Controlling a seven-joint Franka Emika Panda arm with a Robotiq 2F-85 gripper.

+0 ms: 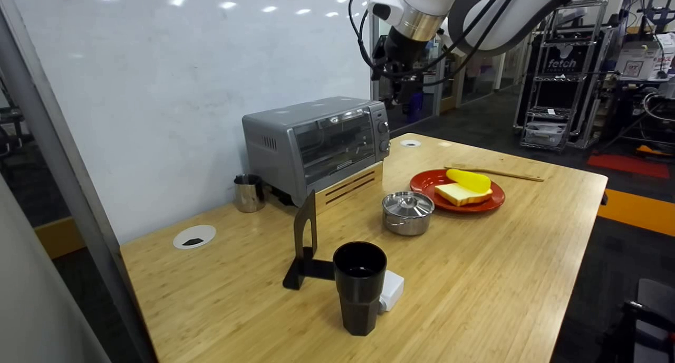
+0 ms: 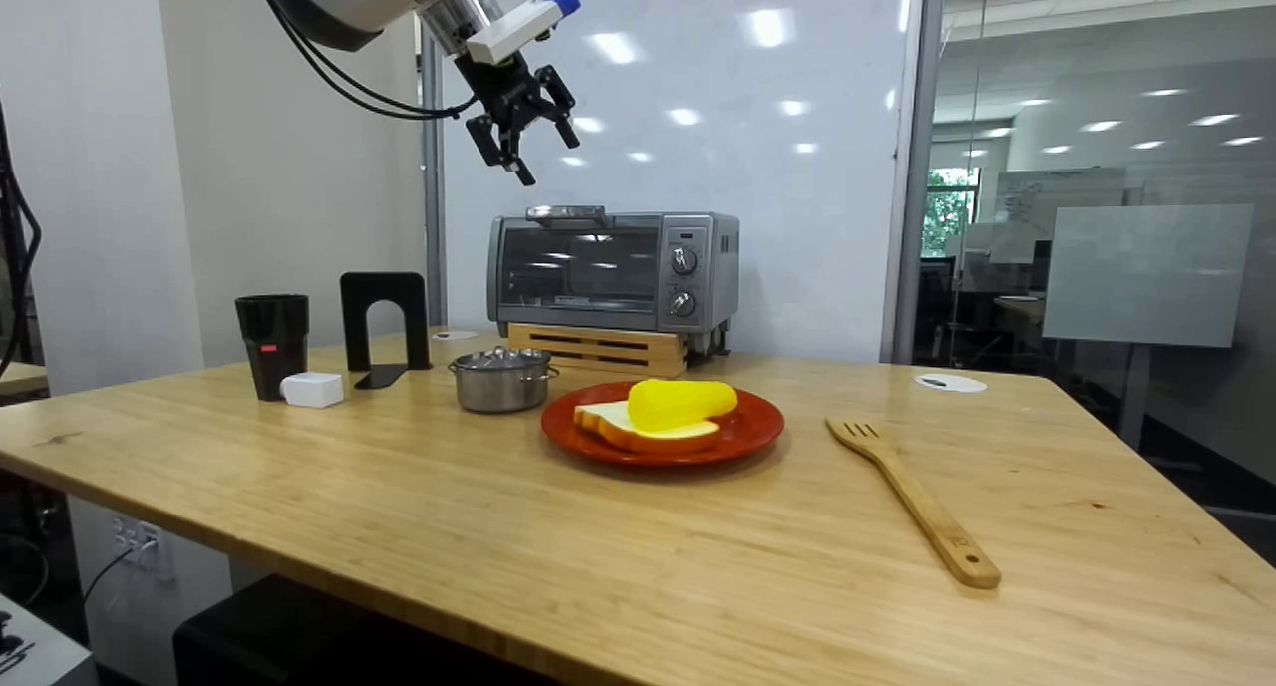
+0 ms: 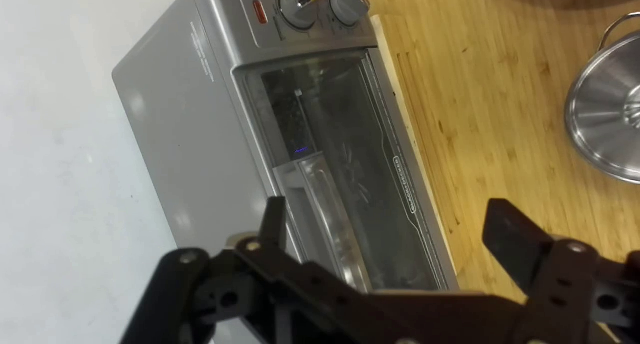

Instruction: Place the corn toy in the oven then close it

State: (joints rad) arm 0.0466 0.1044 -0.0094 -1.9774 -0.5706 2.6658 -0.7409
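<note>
Fingers (image 3: 274, 224) spread wide apart, the end effector (image 2: 550, 159) hangs in the air, released, holding nothing and touching nothing. The oven (image 2: 613, 272) is below it, the front edge resting on a wooden stand (image 2: 598, 349). The oven's glass door (image 2: 578, 267) is closed; in the wrist view its handle (image 3: 340, 224) shows between the two fingers, one finger over the oven's top near the front edge, the other over the bench (image 2: 419, 497). The corn toy (image 2: 683, 403) is well apart from the end effector, lower and out past the oven's front: it lies on a slice of bread (image 2: 623, 430) on the red plate (image 2: 756, 439). A lidded pot (image 2: 501, 392), also lower than the end effector, stands between the plate and a black bookend (image 2: 387, 292). Well below and away from the end effector, a black cup (image 2: 274, 342) stands upright with a white box (image 2: 314, 390) just beside it. Below the end effector too, a metal cup (image 1: 249, 193) stands beside the oven, and a wooden fork (image 2: 919, 505) lies flat, farther out than the plate.
</note>
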